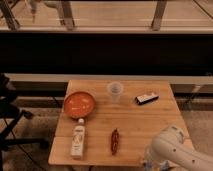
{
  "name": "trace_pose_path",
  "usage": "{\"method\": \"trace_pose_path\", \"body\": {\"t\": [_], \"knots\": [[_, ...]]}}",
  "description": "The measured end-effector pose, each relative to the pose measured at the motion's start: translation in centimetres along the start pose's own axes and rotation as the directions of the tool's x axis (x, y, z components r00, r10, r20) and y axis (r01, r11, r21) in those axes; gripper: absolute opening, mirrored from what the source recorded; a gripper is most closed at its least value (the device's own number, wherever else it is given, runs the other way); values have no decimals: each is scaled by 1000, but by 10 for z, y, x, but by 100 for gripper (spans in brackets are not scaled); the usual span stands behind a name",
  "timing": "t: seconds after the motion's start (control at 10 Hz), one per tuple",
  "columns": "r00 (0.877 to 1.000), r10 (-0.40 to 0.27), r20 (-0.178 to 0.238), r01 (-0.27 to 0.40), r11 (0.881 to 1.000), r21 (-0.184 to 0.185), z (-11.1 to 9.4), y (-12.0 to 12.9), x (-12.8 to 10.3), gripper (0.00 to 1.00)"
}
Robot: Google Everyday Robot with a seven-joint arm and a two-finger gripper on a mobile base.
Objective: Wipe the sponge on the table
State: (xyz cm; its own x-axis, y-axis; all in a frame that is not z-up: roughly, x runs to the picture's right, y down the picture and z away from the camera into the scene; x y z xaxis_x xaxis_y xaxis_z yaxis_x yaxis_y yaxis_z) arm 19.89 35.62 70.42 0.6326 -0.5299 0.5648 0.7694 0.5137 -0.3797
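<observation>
The light-brown wooden table (135,125) fills the middle of the camera view. My white arm (172,150) reaches in from the bottom right and covers the table's front right corner. The gripper barely shows; it lies behind or below the arm's white shell at that corner. No sponge shows in this frame, so it is hidden or out of view.
An orange plate (79,104) sits at the table's left. A clear plastic cup (115,90) stands at the back middle, and a black-and-white bar (146,98) lies at the back right. A white bottle (78,139) and a small red item (114,141) lie near the front edge. A dark wall runs behind the table.
</observation>
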Motion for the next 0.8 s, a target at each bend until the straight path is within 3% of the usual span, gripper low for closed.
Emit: {"method": "trace_pose_path", "body": {"t": [0.5,0.8], "knots": [[997,-77,8,77,997,-16,-6,-39,-14,0],[996,-93,11,93,994,-48,1,-69,0,0]]}}
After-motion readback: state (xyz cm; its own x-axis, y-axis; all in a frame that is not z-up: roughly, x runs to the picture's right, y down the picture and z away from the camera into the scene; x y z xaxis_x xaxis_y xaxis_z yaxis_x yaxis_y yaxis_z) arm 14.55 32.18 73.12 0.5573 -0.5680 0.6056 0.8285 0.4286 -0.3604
